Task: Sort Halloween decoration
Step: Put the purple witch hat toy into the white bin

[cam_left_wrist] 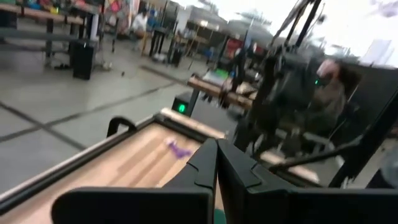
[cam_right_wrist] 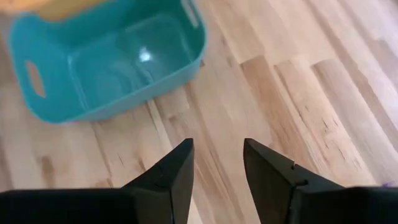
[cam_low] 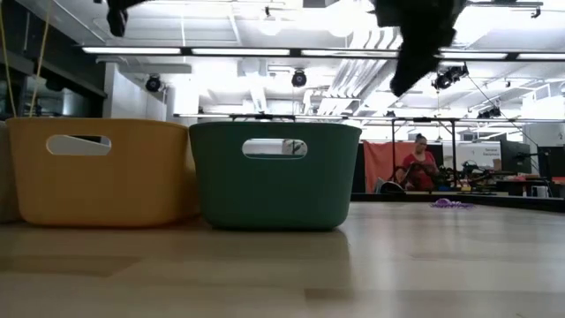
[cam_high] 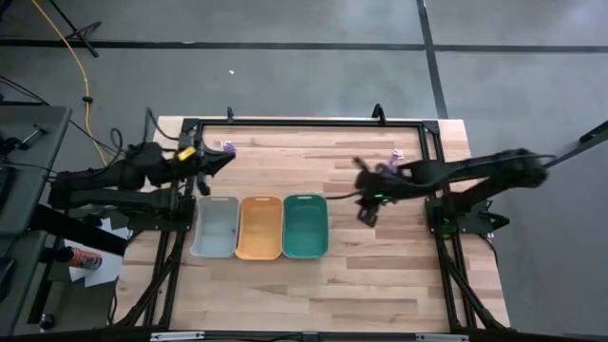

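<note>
The pale wooden plank worktop [cam_high: 380, 275] carries three rectangular plastic trays side by side, grey [cam_high: 215, 227], orange [cam_high: 259, 227] and teal [cam_high: 305, 226], grouped centrally, probably so either arm can reach them. The right pincer [cam_right_wrist: 217, 165] hovers just beside the teal tray, parted and empty, while the left pincer [cam_left_wrist: 216, 163], closed on nothing, moves near the far-left edge. Small purple irregular decoration pieces lie near the far edge, one by the left pincer [cam_high: 228, 146], another well right [cam_high: 398, 154], awaiting sorting.

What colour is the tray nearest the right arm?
Teal: the rectangular plastic tray, clearest in the high view.

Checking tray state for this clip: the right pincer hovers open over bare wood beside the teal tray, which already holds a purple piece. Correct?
Not quite. The right wrist view shows the teal tray empty. The rest stands: the right pincer hovers open over bare wood beside it.
</note>
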`<control>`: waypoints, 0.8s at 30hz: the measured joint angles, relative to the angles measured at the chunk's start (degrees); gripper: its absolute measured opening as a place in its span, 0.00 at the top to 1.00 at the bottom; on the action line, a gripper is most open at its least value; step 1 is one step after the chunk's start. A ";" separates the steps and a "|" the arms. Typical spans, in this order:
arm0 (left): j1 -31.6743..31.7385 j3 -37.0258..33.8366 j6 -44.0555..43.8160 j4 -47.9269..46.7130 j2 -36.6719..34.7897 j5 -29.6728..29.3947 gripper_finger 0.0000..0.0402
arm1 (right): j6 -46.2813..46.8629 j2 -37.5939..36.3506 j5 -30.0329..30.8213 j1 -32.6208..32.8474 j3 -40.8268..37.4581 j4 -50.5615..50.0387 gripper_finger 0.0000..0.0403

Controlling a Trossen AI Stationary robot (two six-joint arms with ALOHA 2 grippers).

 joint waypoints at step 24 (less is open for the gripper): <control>34.72 19.32 3.36 -56.80 40.16 4.03 0.70 | 5.85 -17.42 0.47 -7.84 -17.19 22.63 0.67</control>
